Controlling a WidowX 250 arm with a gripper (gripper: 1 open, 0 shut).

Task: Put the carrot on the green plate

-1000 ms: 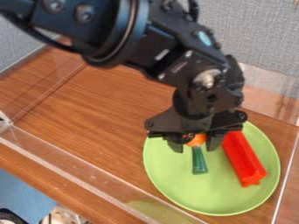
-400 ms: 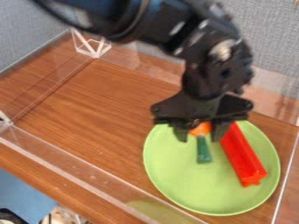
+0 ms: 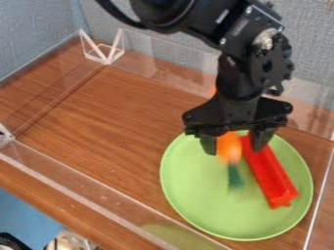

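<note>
**Carrot on the green plate, claw spread above it**

Camera view: You had the gripper over the far part of the green plate, pointing steeply down, its two dark fingers spread apart. The carrot sat in the gap between them; its orange body showed just below the fingertips and its dark-green stem end trailed down onto the plate. That part was blurred, so you could not tell whether the fingers touched the carrot or had let go of it; they were not clamped on it. The carrot's long axis ran roughly from the far side of the plate toward the near side, orange end away from the camera, stem end toward it.

You had one carrot, one green plate, and one red ridged bar. The bar lay on the right half of the plate, just beside the carrot, running about the same way, tilted slightly to the right.

The plate rested on a brown wood-grain table edged by clear low walls. A small clear brace stood at the far left corner. A grey wall lay behind.
</note>
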